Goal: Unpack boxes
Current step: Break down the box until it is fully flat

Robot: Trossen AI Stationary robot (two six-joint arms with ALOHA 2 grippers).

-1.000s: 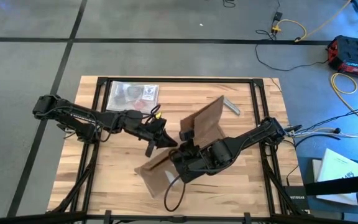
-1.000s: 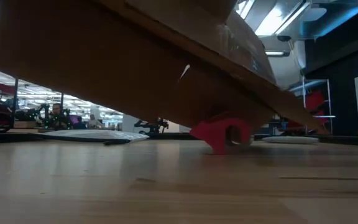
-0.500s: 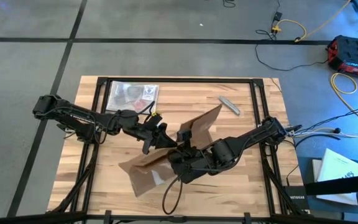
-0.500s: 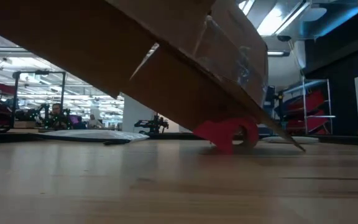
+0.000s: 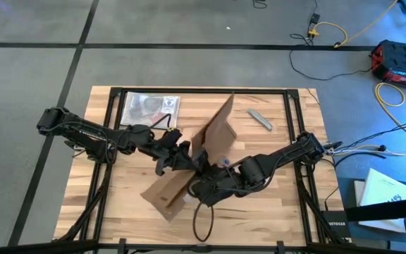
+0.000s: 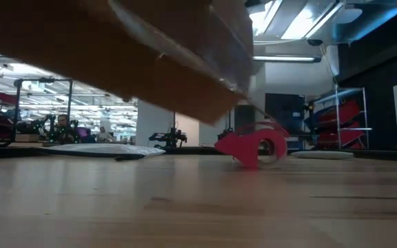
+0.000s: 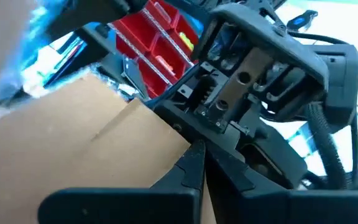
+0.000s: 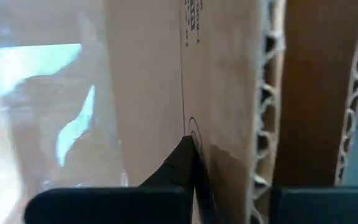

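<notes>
We see the left gripper (image 5: 183, 159) pinched tight on the cardboard box (image 5: 213, 137). Our right gripper (image 5: 204, 185) is pressed together on the box's edge, holding it tilted above the table (image 5: 294, 212).

Wooden table (image 5: 132, 204), plastic bag (image 5: 150, 106), small grey object (image 5: 260, 119), red tape dispenser (image 6: 253, 147)

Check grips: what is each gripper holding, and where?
Both hold the cardboard box, lifted and tilted. The right gripper is shut on a flap's edge; the left gripper is shut on a panel edge beside it.

Brown cardboard box (image 5: 210, 152), red tape dispenser (image 6: 253, 148), pale wood table (image 5: 287, 204)
</notes>
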